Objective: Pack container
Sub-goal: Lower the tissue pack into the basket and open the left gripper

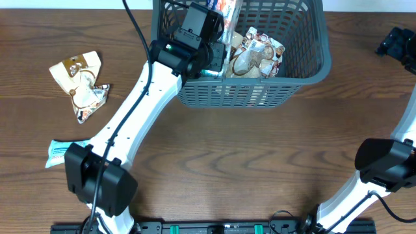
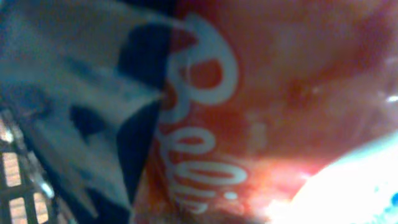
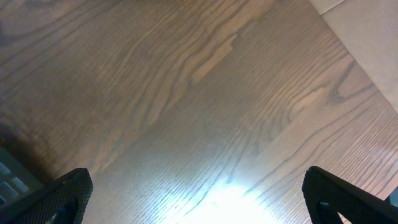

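Wooden table (image 1: 227, 149); left gripper (image 1: 211, 55) inside container (image 1: 260, 91), grip unclear behind red packet (image 2: 280, 93); right gripper (image 3: 199, 199) wide; loose packets (image 1: 81, 81) left.

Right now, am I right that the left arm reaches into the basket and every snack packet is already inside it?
Not quite. The left arm does reach into the basket, but not every packet is inside: the overhead view shows beige packets and a blue-and-white one lying on the table.
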